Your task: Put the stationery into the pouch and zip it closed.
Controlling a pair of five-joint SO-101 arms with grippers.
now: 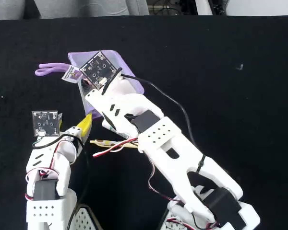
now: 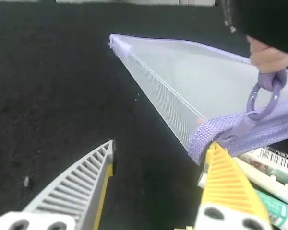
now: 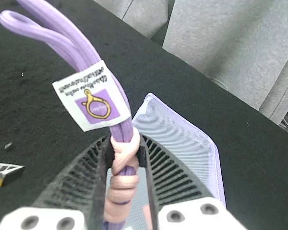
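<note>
Toward the far left of the black surface [image 1: 221, 57] lies the purple mesh pouch [image 1: 80, 60]. Our right claw [image 3: 124, 143] is clamped on its strap [image 3: 62, 40], presumably to anchor it. Our left claw [image 2: 162, 146] stands wide beside the zip ring [image 2: 264, 98], likely ready to pull. Pens [image 2: 271, 179] lie just by the mouth; whether inside, we cannot tell.

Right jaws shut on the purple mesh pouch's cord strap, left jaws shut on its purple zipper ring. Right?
No. The left jaws are open beside the purple zipper ring, gripping nothing; the left wrist view shows it. The rest holds.
</note>
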